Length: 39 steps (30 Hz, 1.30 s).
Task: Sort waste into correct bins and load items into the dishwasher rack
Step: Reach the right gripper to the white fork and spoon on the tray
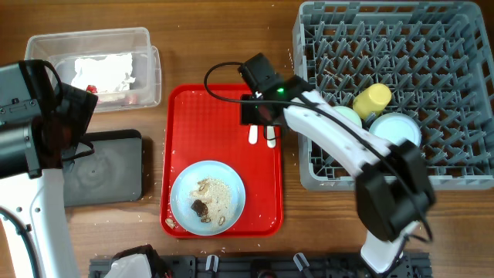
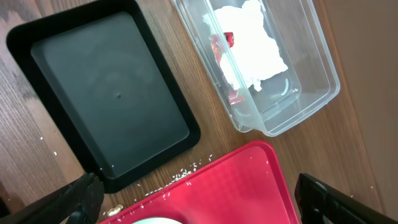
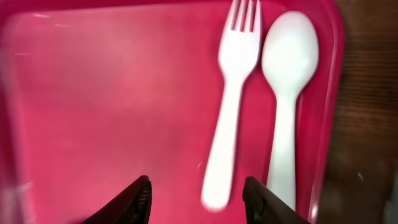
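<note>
The right end effector (image 3: 198, 186) is hovering low over the far right corner of the red tray (image 1: 185, 116). Its 2 fingers are standing apart and gripping nothing. The handle end of the white fork (image 3: 230, 106) is lying in the gap between them, untouched as far as the blur allows. I am reading this as the line-up for a pinch across the narrow handle, so the fork can go to the dishwasher rack (image 1: 309, 174) just right of the tray.

The fork is lying flat, its long axis running from the robot's side toward the tray's far rim. Its tines are pointing at that rim and its handle is slanting slightly left toward the fingers. The spoon (image 3: 287, 93) is lying just beside it on the right, nearly parallel, bowl end pointing the same way and close to the tray's right rim.

The left end effector (image 2: 198, 183) is spread fully and carrying nothing. It is hanging over the far end of the black tray, near the clear tub (image 1: 46, 46), probably parked clear of the other arm. The wrapper (image 1: 104, 73) is sitting in the tub. The yellow cup (image 1: 372, 99), mint green bowl (image 1: 347, 116) and light blue bowl (image 1: 394, 127) are sitting among the rack's pegs. The plate (image 1: 176, 193), on the tray's near half, is carrying crumbs and scraps (image 1: 208, 197), which probably need emptying before it is loaded.
</note>
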Each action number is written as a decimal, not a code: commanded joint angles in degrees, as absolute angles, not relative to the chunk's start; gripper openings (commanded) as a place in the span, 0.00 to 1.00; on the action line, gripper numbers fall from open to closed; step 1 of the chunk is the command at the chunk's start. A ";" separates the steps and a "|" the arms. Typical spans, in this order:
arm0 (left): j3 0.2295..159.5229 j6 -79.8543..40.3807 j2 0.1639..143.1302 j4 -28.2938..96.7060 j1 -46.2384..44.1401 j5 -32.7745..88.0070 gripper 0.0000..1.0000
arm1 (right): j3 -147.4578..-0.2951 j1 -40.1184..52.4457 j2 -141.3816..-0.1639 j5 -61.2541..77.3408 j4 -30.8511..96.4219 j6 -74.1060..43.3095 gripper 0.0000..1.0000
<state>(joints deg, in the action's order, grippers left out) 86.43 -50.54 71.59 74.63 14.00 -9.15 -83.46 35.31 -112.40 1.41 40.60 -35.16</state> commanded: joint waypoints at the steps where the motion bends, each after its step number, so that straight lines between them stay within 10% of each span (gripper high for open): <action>1: 86.59 -51.48 71.24 74.63 14.26 -9.91 1.00 | -84.31 35.31 -118.21 -0.14 38.33 -37.50 0.46; 25: 86.59 -51.48 71.24 74.63 14.26 -9.91 1.00 | -86.46 35.70 -123.63 -2.13 39.90 -39.05 0.07; 39: 86.59 -51.48 71.24 74.63 14.26 -9.91 1.00 | -92.25 35.40 -122.02 -2.59 45.10 -35.99 0.13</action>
